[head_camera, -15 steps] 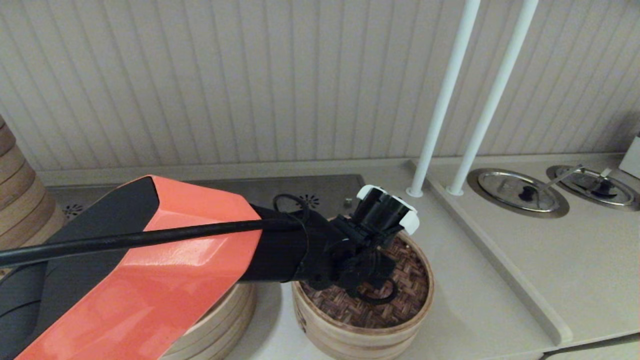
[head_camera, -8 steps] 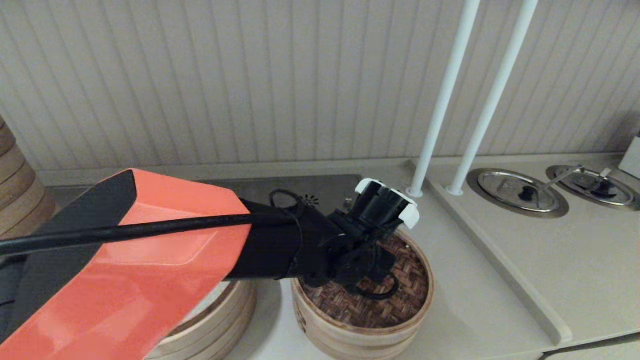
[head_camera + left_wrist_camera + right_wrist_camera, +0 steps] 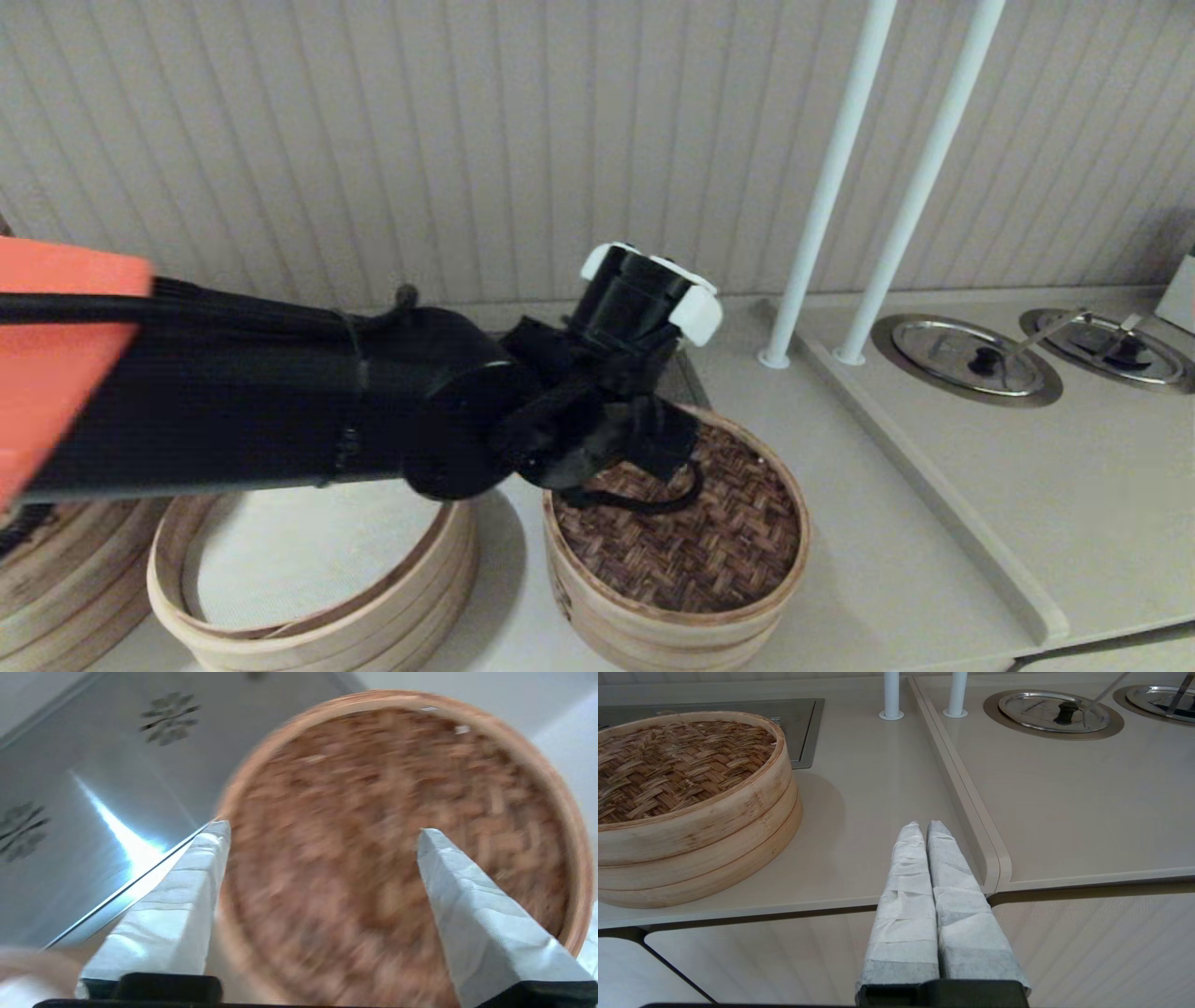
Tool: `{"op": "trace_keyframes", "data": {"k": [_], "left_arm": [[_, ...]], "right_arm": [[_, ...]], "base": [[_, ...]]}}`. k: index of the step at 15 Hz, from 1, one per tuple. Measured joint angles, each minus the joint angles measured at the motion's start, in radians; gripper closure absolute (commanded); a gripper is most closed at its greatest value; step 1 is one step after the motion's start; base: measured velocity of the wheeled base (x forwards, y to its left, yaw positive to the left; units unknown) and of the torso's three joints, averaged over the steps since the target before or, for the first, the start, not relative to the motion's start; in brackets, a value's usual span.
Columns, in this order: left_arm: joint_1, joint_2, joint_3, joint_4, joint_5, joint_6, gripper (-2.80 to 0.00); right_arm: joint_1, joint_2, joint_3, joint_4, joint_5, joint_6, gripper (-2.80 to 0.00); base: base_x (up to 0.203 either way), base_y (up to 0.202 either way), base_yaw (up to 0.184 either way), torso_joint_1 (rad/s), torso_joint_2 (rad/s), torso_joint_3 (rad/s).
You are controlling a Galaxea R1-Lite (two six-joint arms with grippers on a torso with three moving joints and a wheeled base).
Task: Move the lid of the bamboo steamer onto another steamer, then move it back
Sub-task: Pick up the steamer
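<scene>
The bamboo steamer lid (image 3: 695,551), with its reddish-brown woven top, lies flat on a low pale-walled basket (image 3: 644,639) whose floor is hidden under it. My left gripper (image 3: 653,448) hangs open just above the lid's back left edge, touching nothing. In the left wrist view the lid (image 3: 373,812) fills the space under the left gripper (image 3: 322,833), whose white fingers (image 3: 205,868) stand wide apart. The right gripper (image 3: 923,826) is shut and empty, parked low at the counter's front edge, right of the lid (image 3: 668,760) and basket (image 3: 714,858).
An open several-ring steamer (image 3: 448,569) with a pale floor stands left of the lidded basket, and another bamboo stack (image 3: 56,579) further left. Two white poles (image 3: 822,187) rise behind. A raised counter (image 3: 934,495) with metal lids (image 3: 966,359) lies to the right.
My left arm has lifted and drawn back to the left, away from the lid's centre. The lid stays on the basket. The open steamer on the left has come into sight.
</scene>
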Motion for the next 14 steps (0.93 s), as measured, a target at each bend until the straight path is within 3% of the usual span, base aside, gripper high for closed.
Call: {"op": "trace_keyframes", "data": {"k": [1,3,5,10,14], "left_arm": [[0.017,-0.063,0.055,-0.005,-0.01,-0.001,0.0],[0.08,-0.2,0.176,-0.015,-0.044,0.0,0.0],[0.193,-0.353,0.328,-0.03,-0.095,0.006,0.0],[0.606,-0.765,0.668,-0.046,-0.336,0.077,0.0],[0.756,-1.099,0.886,-0.033,-0.411,0.109,0.0]], "right_arm": [[0.0,0.0,0.0,0.0,0.0,0.0,0.0],[0.0,0.0,0.0,0.0,0.0,0.0,0.0],[0.0,0.0,0.0,0.0,0.0,-0.001,0.0],[0.0,0.0,0.0,0.0,0.0,0.0,0.0],[0.0,0.0,0.0,0.0,0.0,0.0,0.0]], "base": [[0.0,0.0,0.0,0.0,0.0,0.0],[0.0,0.0,0.0,0.0,0.0,0.0],[0.0,0.0,0.0,0.0,0.0,0.0],[0.0,0.0,0.0,0.0,0.0,0.0],[0.0,0.0,0.0,0.0,0.0,0.0]]}}
